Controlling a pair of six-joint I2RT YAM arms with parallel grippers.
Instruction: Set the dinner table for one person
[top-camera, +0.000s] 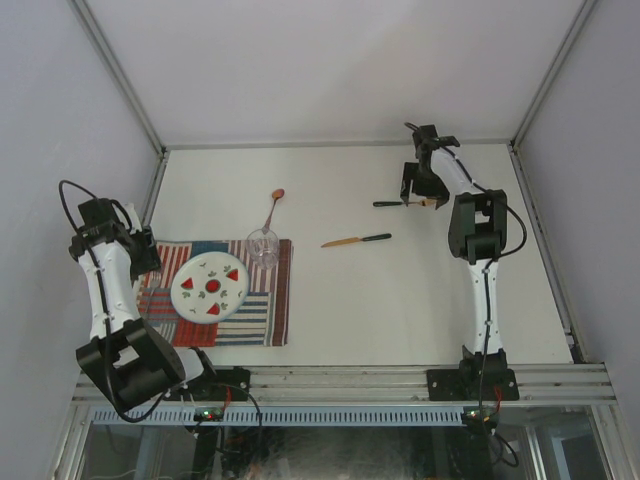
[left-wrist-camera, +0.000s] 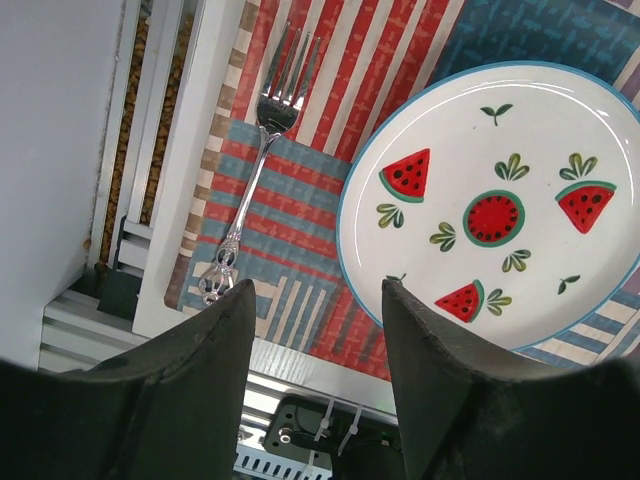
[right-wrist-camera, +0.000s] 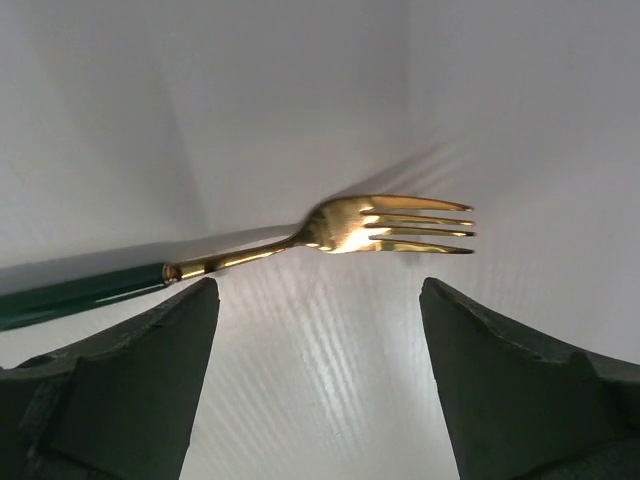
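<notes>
off-white worktop (top-camera: 400, 300), rail-edged, carries everything in the scene. left end effector (left-wrist-camera: 318, 295): jaws apart, empty, above the striped placemat (left-wrist-camera: 300, 200), where a silver fork (left-wrist-camera: 278, 105) lies just left of the watermelon plate (left-wrist-camera: 500, 120). right end effector (right-wrist-camera: 318, 290): jaws wide, empty, over a gold fork (right-wrist-camera: 390, 225) at the worktop's far right.

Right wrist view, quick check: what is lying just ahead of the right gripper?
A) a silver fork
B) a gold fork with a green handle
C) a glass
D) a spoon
B: a gold fork with a green handle lies on the table just beyond the right gripper, whose jaws stand apart with nothing between them.
</notes>
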